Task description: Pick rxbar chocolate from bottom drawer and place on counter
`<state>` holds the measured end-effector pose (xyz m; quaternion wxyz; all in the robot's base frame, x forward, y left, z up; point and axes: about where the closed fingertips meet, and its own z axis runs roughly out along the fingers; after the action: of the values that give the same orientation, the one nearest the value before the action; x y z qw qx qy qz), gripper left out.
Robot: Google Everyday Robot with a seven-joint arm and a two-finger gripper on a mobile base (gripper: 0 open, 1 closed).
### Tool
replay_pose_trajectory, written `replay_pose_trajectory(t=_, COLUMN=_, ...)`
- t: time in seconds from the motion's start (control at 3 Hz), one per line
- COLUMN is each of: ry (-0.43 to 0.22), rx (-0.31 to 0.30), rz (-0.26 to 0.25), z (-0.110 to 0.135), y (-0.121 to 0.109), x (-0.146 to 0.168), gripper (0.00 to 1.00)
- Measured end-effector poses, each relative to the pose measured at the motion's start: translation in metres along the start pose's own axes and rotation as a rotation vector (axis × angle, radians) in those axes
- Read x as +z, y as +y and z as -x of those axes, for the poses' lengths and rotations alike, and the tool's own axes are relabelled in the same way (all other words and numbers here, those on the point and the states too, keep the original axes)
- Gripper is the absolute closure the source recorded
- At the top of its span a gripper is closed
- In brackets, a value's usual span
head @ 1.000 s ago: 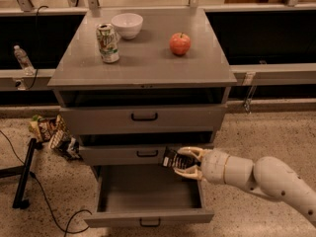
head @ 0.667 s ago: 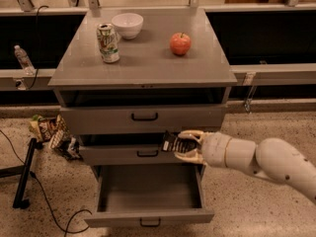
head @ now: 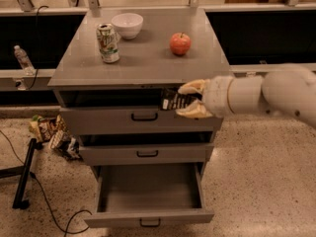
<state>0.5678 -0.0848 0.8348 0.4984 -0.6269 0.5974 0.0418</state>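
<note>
Hand (head: 179, 101) clamps the rxbar chocolate (head: 169, 100) before the top drawer (head: 98, 118), just below the counter (head: 148, 63) edge, the bar's long axis level along the drawer front; bottom drawer (head: 148, 216) stands pulled open.

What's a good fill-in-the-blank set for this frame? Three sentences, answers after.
The gripper, level with the top drawer, has its jaws shut on the ____.
The bottom drawer stands ____.
On the counter, a can and an apple sit with a white ____.
Missing words: rxbar chocolate; open; bowl.
</note>
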Motion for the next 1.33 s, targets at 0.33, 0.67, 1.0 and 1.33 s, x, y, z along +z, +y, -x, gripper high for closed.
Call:
replay_pose_trajectory(t=0.33, ry=0.034, rx=-0.065, rz=0.01, z=0.032, y=-0.047, x=-0.01, gripper=1.0)
replay_pose_trajectory(t=0.67, ry=0.041, rx=-0.121, rz=-0.014, z=0.051, y=-0.091, x=0.002, gripper=1.0)
replay_pose_trajectory(t=1.0, ry=0.059, rx=-0.153, rz=-0.024, z=0.052, y=-0.125, x=0.03, gripper=1.0)
replay_pose_trajectory(t=1.33, ry=0.086, rx=-0.171, rz=-0.015, z=0.044, y=-0.154, x=0.075, gripper=1.0)
